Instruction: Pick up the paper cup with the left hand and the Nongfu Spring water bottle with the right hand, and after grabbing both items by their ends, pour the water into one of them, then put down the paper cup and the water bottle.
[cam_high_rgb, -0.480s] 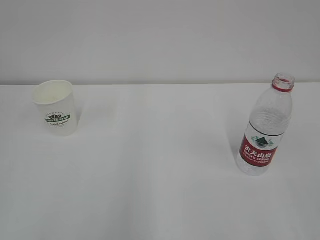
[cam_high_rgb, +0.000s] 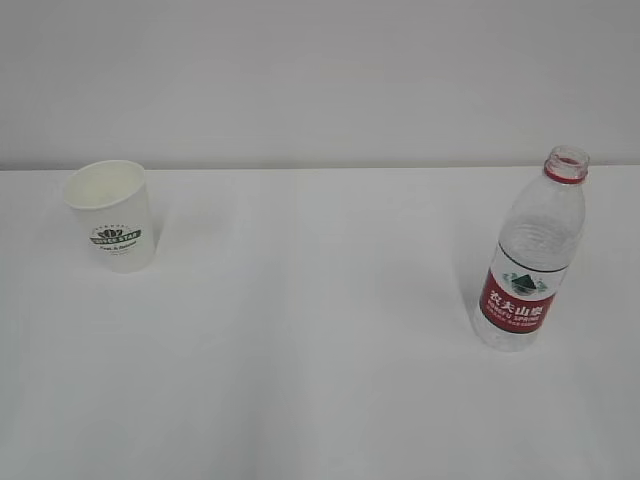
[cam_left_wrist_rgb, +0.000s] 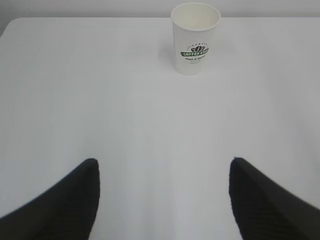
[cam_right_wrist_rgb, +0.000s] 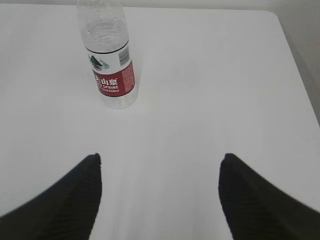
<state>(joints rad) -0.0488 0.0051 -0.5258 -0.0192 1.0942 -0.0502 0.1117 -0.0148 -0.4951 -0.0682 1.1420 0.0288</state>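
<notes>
White table (cam_high_rgb: 320, 350) filling all three views, plain pale wall (cam_high_rgb: 320, 70) behind in the exterior view. Table's rounded far corners visible in both wrist views.

Clear ribbed bottle (cam_high_rgb: 528, 255) upright on the right side of the table in the exterior view, cap off, red neck ring, red label with white characters. Contents hard to tell through the plastic. Same bottle (cam_right_wrist_rgb: 108, 60) in the right wrist view at upper left, standing, top cut off by the frame edge.

White paper cup (cam_high_rgb: 112, 213) upright at far left in the exterior view, near the table's back edge, mouth up, dark green logo on the side. Well apart from the bottle. Same cup (cam_left_wrist_rgb: 195, 37) in the left wrist view at top centre-right, inside looking empty.

Left gripper (cam_left_wrist_rgb: 162, 200) spread wide, holding nothing, black fingers (cam_left_wrist_rgb: 65, 205) low in frame, cup far ahead and untouched.

Right gripper (cam_right_wrist_rgb: 160, 197) likewise spread wide and empty, dark fingers (cam_right_wrist_rgb: 260, 200) at the bottom corners, bottle ahead and off to the left, no contact.

Neither gripper seen in the exterior view.
</notes>
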